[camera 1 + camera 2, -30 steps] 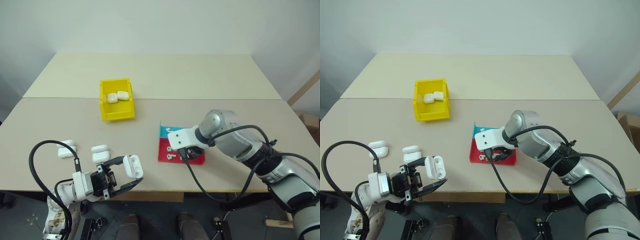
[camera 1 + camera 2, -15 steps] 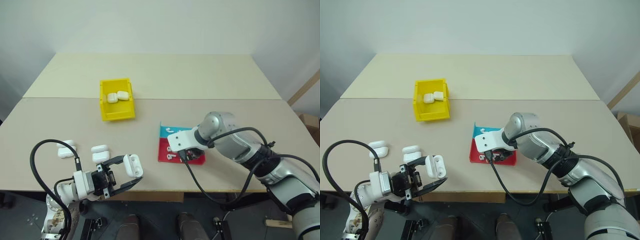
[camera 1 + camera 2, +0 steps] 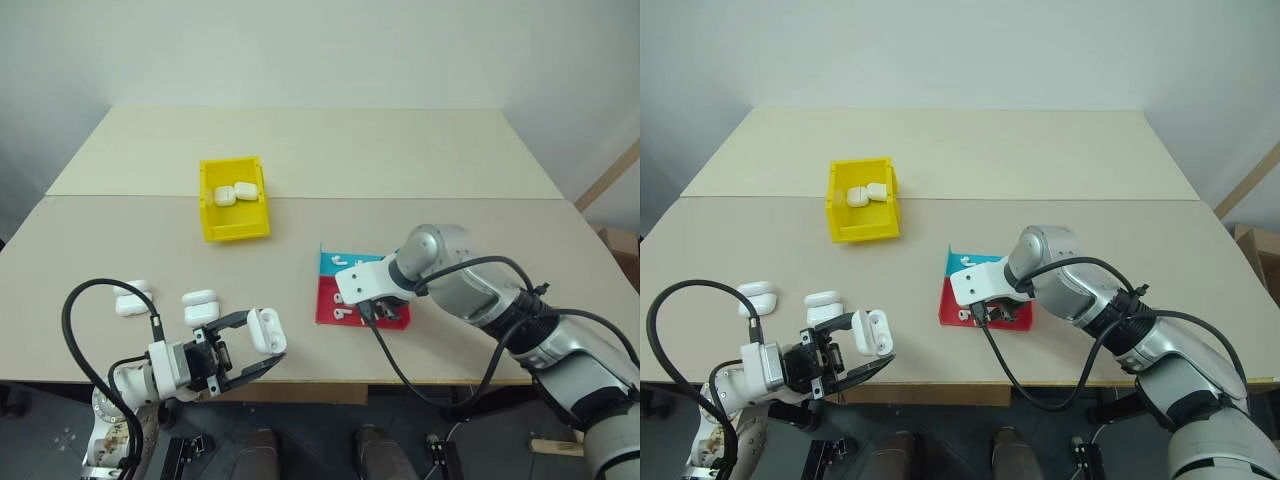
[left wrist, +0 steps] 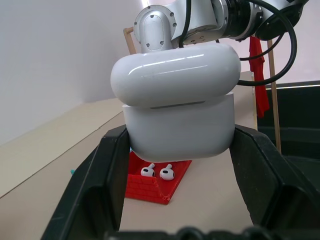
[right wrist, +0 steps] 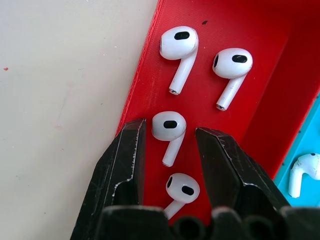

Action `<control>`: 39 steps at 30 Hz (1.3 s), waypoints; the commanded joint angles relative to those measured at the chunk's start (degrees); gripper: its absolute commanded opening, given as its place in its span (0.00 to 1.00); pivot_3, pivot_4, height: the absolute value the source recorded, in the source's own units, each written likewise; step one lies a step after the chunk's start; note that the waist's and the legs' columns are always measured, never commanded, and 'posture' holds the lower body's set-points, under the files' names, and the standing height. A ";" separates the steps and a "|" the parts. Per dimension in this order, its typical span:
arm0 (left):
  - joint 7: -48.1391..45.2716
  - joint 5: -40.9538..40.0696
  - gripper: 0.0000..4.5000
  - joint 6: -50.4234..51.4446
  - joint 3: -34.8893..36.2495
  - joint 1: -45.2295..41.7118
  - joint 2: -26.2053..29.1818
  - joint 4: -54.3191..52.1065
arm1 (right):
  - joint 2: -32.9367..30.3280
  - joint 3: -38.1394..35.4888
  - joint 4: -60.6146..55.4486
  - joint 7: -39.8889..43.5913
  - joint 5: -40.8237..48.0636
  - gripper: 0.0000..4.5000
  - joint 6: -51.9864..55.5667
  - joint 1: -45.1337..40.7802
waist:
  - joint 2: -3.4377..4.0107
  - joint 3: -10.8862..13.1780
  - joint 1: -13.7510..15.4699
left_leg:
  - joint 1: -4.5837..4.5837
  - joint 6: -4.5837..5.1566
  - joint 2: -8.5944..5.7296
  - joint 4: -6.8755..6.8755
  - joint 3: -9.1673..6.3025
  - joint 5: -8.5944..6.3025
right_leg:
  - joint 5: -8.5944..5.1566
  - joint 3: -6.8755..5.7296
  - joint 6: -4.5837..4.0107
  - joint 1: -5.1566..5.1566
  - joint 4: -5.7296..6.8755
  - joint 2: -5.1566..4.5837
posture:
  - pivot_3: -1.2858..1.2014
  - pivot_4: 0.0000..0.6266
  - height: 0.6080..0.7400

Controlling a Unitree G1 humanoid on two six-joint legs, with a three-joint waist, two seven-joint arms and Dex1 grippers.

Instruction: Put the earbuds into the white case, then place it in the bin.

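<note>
Right wrist view: your right gripper (image 5: pixel 169 150), jaws apart, straddles one of the earbuds (image 5: pixel 169 131)—tiny, glossy, likely slippery, so pinch its bulb; left gripper (image 4: pixel 177 165) clamps the white case (image 4: pixel 176 102).

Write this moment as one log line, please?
left gripper: shut on case | right gripper: open, straddling earbud in red tray | bin: two cases inside
</note>
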 commanded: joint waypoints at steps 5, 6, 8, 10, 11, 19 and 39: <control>0.98 0.26 0.61 -0.60 1.19 0.17 0.73 -0.76 | 0.15 -1.73 -0.77 0.16 -0.70 0.23 -1.83 0.20 | 0.00 0.00 0.00 | 0.00 0.00 0.00 0.00 0.00 0.00 | 0.00 0.00 0.00 0.00 0.00 0.00 | 0.52 0.24 1.00; 0.96 0.29 0.61 -0.65 1.23 0.17 0.82 -0.67 | 0.14 -1.73 -0.80 0.15 -0.77 0.23 -2.01 0.25 | 0.00 0.00 0.00 | 0.00 0.00 0.00 0.00 0.00 0.00 | 0.00 0.00 0.00 0.00 0.00 0.00 | 0.52 0.24 1.00; 0.88 0.32 0.61 -0.91 1.24 0.11 0.98 -0.43 | 0.18 -1.80 -0.77 0.11 -0.88 0.23 -2.20 0.33 | 0.00 0.00 0.00 | 0.00 0.00 0.00 0.00 0.00 0.00 | 0.00 0.00 0.00 0.00 0.00 0.00 | 0.52 0.24 1.00; 0.87 0.32 0.61 -1.02 1.21 -0.05 1.09 -0.26 | 0.33 -1.92 -0.59 0.07 -0.97 0.23 -2.29 0.31 | 0.00 0.00 -0.01 | 0.01 0.00 0.00 0.00 0.00 0.00 | 0.00 0.00 0.00 0.01 0.00 0.00 | 0.52 0.24 1.00; 0.95 0.37 0.61 -1.05 1.21 -0.11 1.08 -0.23 | 0.39 -1.97 -0.55 0.05 -1.02 0.23 -2.26 0.30 | 0.00 0.00 0.00 | 0.00 0.00 0.00 0.00 0.00 0.00 | 0.00 0.00 0.00 0.01 0.00 0.00 | 0.52 0.24 1.00; 1.65 0.08 0.61 -0.62 1.14 -0.62 0.77 -0.56 | 0.45 -3.40 -2.08 -0.31 -0.82 0.23 -1.26 0.49 | 0.00 0.00 0.01 | 0.00 0.00 0.00 0.00 0.00 0.00 | 0.00 0.00 0.00 0.00 0.00 0.00 | 0.52 0.24 1.00; 2.09 -14.77 0.61 19.72 -2.02 -15.23 -1.17 -6.57 | -1.33 -53.15 -24.15 -9.58 31.40 0.23 -5.38 16.79 | -0.03 -0.01 0.23 | -0.17 0.02 -0.03 0.06 -0.13 -0.01 | 0.01 -0.11 0.04 0.05 -0.06 0.00 | 0.52 0.24 1.00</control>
